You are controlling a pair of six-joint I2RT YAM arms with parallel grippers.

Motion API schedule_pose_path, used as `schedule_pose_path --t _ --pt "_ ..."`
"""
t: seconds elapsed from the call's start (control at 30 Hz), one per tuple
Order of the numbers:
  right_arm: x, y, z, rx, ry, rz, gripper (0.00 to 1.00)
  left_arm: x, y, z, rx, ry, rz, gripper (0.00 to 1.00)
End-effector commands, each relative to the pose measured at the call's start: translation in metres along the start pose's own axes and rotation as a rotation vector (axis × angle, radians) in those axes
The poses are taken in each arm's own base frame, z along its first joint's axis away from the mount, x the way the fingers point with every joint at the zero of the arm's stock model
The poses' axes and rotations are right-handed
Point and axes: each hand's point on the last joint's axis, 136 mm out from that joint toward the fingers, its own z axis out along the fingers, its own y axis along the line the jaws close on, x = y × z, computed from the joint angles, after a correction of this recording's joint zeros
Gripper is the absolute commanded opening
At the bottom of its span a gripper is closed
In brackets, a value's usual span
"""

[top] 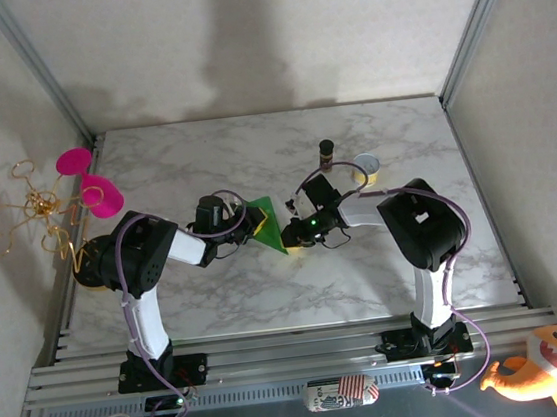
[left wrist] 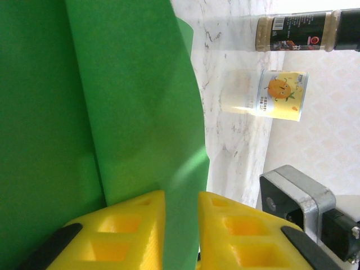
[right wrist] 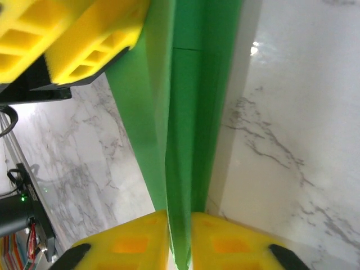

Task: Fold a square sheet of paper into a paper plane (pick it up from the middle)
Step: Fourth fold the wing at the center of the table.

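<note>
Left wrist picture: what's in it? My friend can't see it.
The left gripper's yellow fingers are parted at a folded green paper. Beyond it, a spice jar and a cup with an orange picture sit on the marble table.

From my end, the thin bright green sheet of paper (top: 268,225) is folded into a narrow triangle. Its point aims back toward the arm bases, around the middle of the white marble table (top: 387,277). Up close it's plain, unmarked layers with long straight creases. The left gripper (left wrist: 181,197) and right gripper (right wrist: 180,216) are each at it from opposite sides, fingers parted.
</note>
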Motion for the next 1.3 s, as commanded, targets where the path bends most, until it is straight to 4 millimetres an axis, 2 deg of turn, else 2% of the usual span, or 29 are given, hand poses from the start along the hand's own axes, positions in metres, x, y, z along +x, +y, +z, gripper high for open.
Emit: schedule_pose_path --t 0.0,0.07,0.17,0.3,0.37,0.63,0.9,1.27 --pt "-0.014 0.008 -0.024 0.050 -0.093 -0.022 0.25 0.008 0.035 0.000 -0.105 0.011 -0.031 0.23" --pt "-0.020 0.009 -0.033 0.082 -0.134 -0.036 0.27 0.008 0.034 0.000 -0.106 0.011 -0.030 0.22" --pt "-0.019 0.021 -0.033 0.037 -0.122 -0.060 0.25 0.008 0.034 0.000 -0.108 0.012 -0.030 0.22" --pt "-0.016 0.042 -0.018 -0.010 -0.070 -0.116 0.21 0.008 0.034 0.000 -0.110 0.011 -0.030 0.23" --pt "-0.015 0.043 -0.011 -0.008 -0.053 -0.118 0.18 0.008 0.036 0.001 -0.113 0.013 -0.032 0.23" --pt "-0.013 0.032 0.007 0.020 -0.019 -0.088 0.15 0.009 0.037 0.000 -0.116 0.015 -0.034 0.23" --pt "-0.009 0.012 0.012 0.098 -0.008 -0.047 0.15 0.008 0.037 0.000 -0.119 0.015 -0.036 0.23" --pt "-0.003 0.007 0.017 0.089 0.007 -0.025 0.15 0.009 0.038 0.000 -0.121 0.017 -0.038 0.23"
